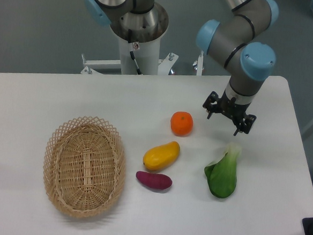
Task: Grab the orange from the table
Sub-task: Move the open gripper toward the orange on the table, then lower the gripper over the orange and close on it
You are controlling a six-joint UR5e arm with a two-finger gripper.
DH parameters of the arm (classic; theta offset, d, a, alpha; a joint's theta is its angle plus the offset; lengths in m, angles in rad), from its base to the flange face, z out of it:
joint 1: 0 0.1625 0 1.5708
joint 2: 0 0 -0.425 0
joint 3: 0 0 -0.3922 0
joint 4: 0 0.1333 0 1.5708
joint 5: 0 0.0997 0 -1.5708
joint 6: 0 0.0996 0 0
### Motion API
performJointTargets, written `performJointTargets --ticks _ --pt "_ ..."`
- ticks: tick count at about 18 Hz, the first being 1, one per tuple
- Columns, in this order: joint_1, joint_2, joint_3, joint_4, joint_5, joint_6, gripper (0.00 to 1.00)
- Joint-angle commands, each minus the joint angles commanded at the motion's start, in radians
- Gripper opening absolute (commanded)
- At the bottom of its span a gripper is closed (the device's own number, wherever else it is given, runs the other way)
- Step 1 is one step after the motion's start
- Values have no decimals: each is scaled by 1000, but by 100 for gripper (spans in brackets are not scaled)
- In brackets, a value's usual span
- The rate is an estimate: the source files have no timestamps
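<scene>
— What do we have around the orange [181, 123]?
— Bare table [66, 95] behind it and to either side.
— In front?
— The mango [161, 155] lies near, the purple sweet potato [153, 180] beyond; the bok choy [222, 173] and wicker basket [84, 166] sit well apart.
</scene>
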Motion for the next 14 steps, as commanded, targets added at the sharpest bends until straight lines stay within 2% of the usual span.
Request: performJointTargets --ticks 7,14 --pt "-28 5 -58 2 8 -2 100" --pt "-58 12 -81 -2 -2 -11 100"
